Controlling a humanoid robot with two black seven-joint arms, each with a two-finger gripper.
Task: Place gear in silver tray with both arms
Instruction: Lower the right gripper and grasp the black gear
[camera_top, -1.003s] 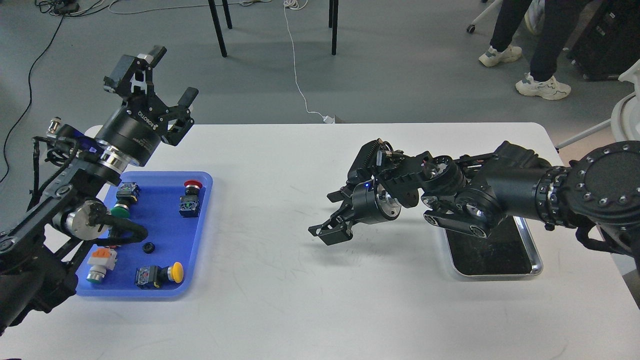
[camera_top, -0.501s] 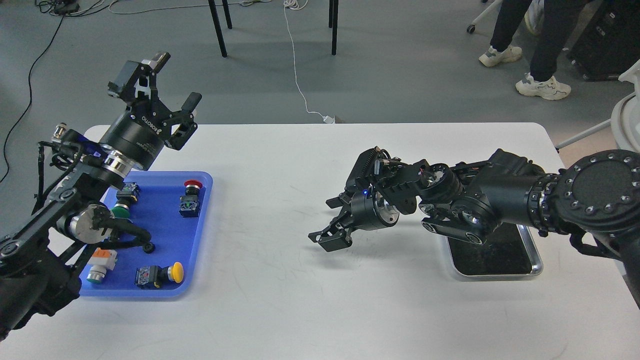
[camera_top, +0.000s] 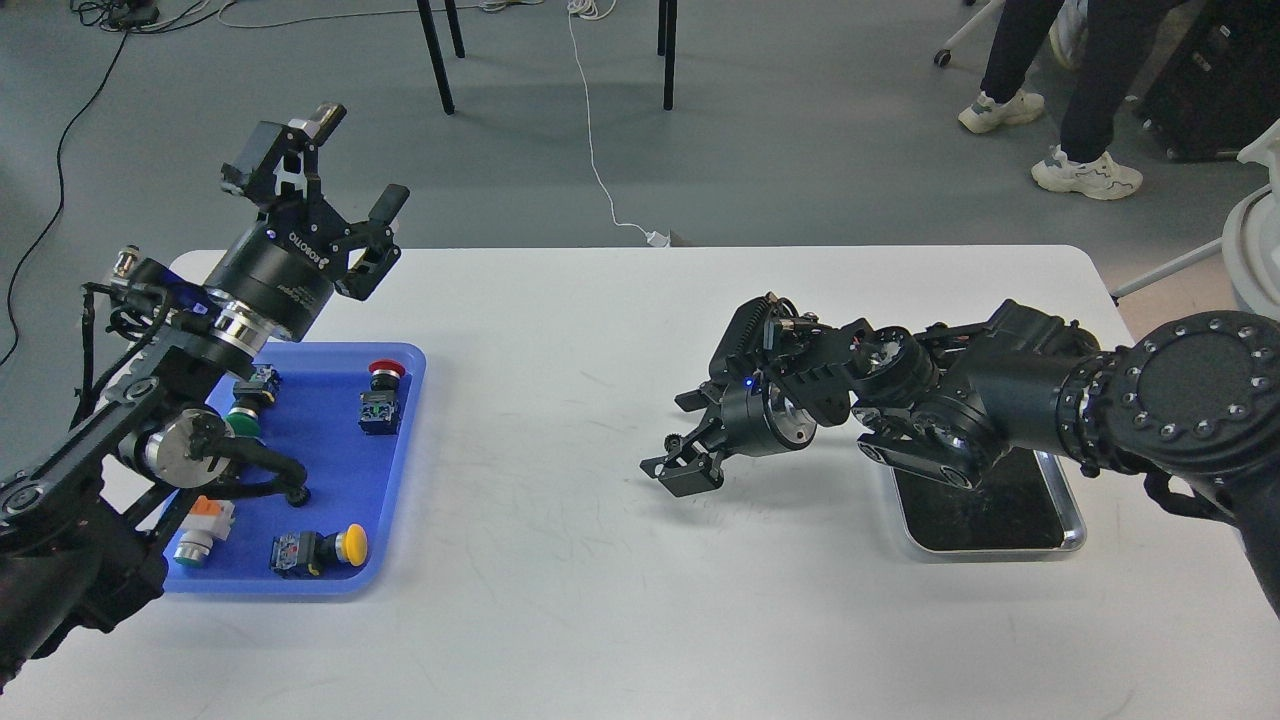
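The gear (camera_top: 297, 496) is a small black toothed ring at my right gripper's fingers, over the table's middle. The silver tray (camera_top: 1072, 528) lies at the right of the white table, its far part hidden under my right arm. My left gripper (camera_top: 345, 165) is open and empty, raised above the table's far left edge, well above the blue tray. My right gripper (camera_top: 686, 438) hovers low over the table's middle, left of the silver tray, with its fingers apart and the gear between them.
The blue tray also holds several push-button switches with red (camera_top: 384, 370), green (camera_top: 240, 424) and yellow (camera_top: 351, 545) caps. A person's legs (camera_top: 1085, 90) and chair legs (camera_top: 437, 50) stand beyond the table. A cable (camera_top: 600, 170) runs across the floor.
My right gripper has drawn back a little to the right, toward the silver tray. My left gripper has shifted slightly right. The gear is at my right gripper's fingers.
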